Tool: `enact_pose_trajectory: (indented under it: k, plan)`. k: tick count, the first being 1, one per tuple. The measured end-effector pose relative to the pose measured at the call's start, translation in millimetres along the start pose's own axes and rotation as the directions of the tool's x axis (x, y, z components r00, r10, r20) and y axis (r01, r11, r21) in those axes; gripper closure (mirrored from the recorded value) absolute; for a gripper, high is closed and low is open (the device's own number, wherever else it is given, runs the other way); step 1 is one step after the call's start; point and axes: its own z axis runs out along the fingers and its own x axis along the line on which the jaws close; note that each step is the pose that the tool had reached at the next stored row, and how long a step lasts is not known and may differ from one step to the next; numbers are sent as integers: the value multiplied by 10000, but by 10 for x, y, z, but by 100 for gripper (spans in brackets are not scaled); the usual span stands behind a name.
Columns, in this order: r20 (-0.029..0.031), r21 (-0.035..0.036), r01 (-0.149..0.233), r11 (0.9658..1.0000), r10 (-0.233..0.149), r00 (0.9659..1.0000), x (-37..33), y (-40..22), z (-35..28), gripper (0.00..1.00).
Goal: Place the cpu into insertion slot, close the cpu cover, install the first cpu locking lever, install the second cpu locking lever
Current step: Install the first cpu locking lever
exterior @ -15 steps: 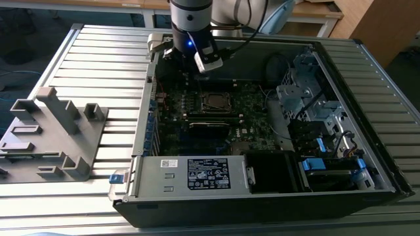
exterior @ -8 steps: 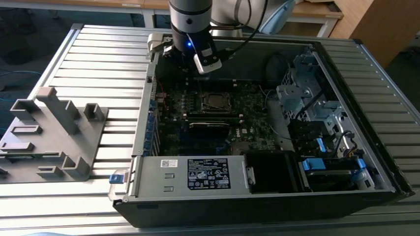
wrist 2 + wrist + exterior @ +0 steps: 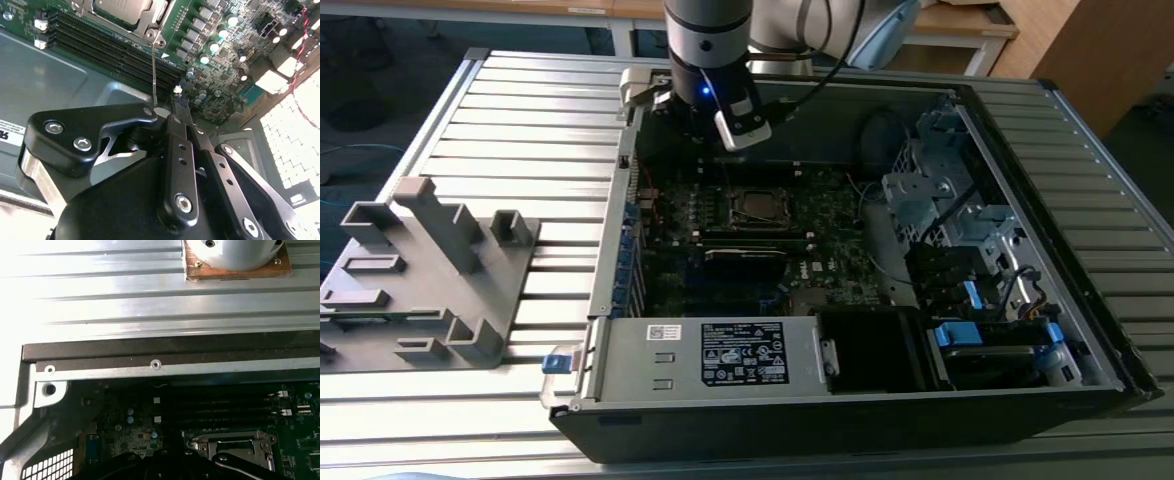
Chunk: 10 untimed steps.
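Nearest in the second wrist view is the gripper (image 3: 162,116). Its black fingers (image 3: 145,113) look drawn close together, with nothing plainly between them. The free end of a thin wire lever (image 3: 154,75) comes right to the tip. Whether the lever is pinched there or merely touching, I cannot tell.

That lever runs back to a corner of the socket, standing up off the board and not lying latched. Just beyond, the cpu (image 3: 120,7) sits in its slot with its dull metal top showing through the window of the cpu cover (image 3: 150,22). The cover lies flat over the chip, so placing the chip and closing the cover look done. What seems left is the locking: this lever is not hooked down, and I cannot make out how the other one stands. A row of dark memory slots (image 3: 100,47) runs beside the socket.

Farther out, in the exterior view, the arm reaches down into the open computer case (image 3: 1107,330), hanging above the socket near the back wall. The case lies on a ribbed metal table (image 3: 534,120), and a grey plastic rack (image 3: 434,260) stands well apart toward the exterior view's left.
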Motion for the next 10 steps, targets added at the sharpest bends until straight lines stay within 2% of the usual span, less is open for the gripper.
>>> enact_pose_trajectory:
  k: [2,4,10]
  plan:
    - [-1,0,2,10000,-2,10000,-19,1,0,90]
    - [-1,-1,2,10000,-2,10000,-67,4,2,90]
    - [-2,-1,1,10000,-1,10000,-288,17,6,90]
